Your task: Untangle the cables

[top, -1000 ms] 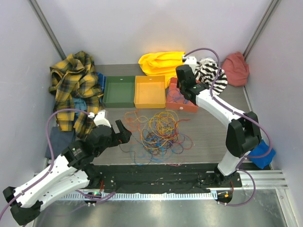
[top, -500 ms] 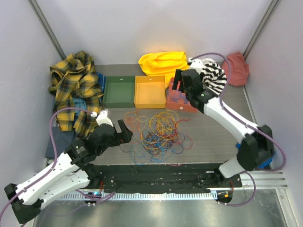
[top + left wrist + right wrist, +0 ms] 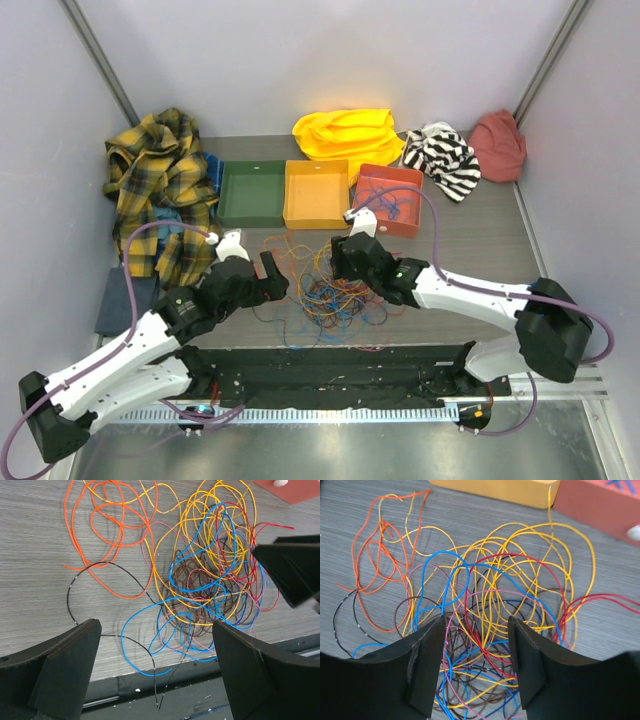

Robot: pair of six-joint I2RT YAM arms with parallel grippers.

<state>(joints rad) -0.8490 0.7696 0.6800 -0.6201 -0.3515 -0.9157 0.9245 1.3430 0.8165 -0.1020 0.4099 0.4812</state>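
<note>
Cables in one loose tangle mid bench, just in front of orange tray & red tray; near side of heap close to black strip by arm bases. Orange loops off to left of heap, w/ thin black strand curling out below them. Yellow, blue, red & brown strands packed thickest at centre-right. A few blue strands also inside red tray, apart from main heap.

Left gripper well above left edge of tangle, jaws spread wide, gripping nothing. In left wrist view, gripper framing black & blue loops of cables; no contact w/ strands as far as visible.

Right gripper over upper-centre of heap, jaws apart, pinching nothing. In right wrist view, gripper w/ fingers either side of blue, yellow & pink strands of cables; touching them or just above, cannot tell.

Along back of bench: plaid shirt far left, yellow cloth behind trays, striped cloth & pinkish-red cloth at far right.
</note>
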